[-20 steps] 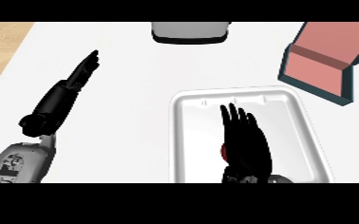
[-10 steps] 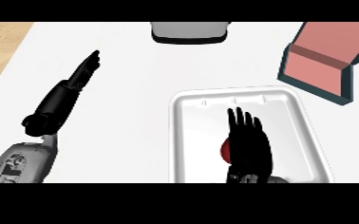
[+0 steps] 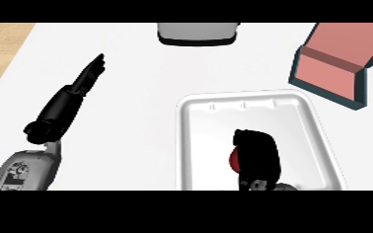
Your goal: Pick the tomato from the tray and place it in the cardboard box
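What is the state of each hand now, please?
Left hand: open, fingers straight, holding nothing.
Right hand: shut on the round red tomato in the white plastic tray.

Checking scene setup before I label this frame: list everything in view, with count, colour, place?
white rectangular plastic tray: one, white, counter's lower right.
round red tomato: one, red, in the tray's lower middle, mostly hidden under the right hand.
open cardboard box: one, pinkish inside with dark teal outer walls, upper right, cut by the view's edge.
grey box-shaped object with a dark base: one, top centre, partly cut off.
white counter: one, white, with a wood-coloured strip at the far left.
left hand: one, black on a grey forearm, fingers straight, resting at the left, touching nothing.
right hand: one, black, fingers curled over the tomato in the tray.
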`<state>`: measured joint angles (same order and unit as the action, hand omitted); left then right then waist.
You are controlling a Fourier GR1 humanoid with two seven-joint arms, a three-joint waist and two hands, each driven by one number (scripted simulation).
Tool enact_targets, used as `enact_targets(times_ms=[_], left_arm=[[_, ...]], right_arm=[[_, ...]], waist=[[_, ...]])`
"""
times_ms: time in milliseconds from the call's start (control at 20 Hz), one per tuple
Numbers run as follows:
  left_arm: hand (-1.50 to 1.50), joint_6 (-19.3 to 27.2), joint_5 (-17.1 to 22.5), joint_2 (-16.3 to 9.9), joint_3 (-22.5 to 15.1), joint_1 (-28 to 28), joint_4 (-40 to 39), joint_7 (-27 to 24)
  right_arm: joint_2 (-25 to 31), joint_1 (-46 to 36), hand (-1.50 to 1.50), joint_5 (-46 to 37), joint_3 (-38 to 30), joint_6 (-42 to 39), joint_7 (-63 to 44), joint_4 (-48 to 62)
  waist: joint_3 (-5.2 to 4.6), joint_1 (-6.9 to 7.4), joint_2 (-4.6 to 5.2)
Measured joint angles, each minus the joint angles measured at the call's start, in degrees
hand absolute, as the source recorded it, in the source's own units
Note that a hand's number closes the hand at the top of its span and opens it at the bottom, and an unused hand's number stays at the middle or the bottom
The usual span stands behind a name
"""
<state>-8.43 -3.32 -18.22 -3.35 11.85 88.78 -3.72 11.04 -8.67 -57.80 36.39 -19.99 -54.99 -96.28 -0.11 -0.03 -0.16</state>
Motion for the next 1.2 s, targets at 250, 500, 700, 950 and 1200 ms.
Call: enact_targets(times_ms=[250,500,700,950,1200], left_arm=[[0.0,-1.2,-0.5,0.4,1.0,0.3,0.3,0.8],[0.0,-1.3,-1.0,1.2,0.6,-0.2,1.9,1.2],[0.0,-1.9,-0.8,1.4,0.2,0.2,1.8,1.1],[0.0,-1.6,-1.2,1.4,0.8,1.0,0.3,0.8],[0.0,-2.4,-0.7,0.9,1.9,0.6,0.4,1.0]], right_arm=[[0.3,-0.2,1.5,-5.3,0.5,1.9,2.8,0.2],[3.1,-4.1,1.5,-2.3,1.1,2.7,15.5,1.2],[6.8,-7.1,1.5,4.1,3.0,2.7,32.2,-1.2],[12.5,-11.5,1.5,9.3,-1.4,6.9,50.5,-2.1],[17.9,-12.8,1.5,12.2,-8.1,9.0,60.7,-6.1]], waist=[[0.0,0.01,-0.02],[0.12,0.96,0.27],[0.25,1.75,0.59],[0.22,0.96,0.52],[0.16,0.17,0.22]])
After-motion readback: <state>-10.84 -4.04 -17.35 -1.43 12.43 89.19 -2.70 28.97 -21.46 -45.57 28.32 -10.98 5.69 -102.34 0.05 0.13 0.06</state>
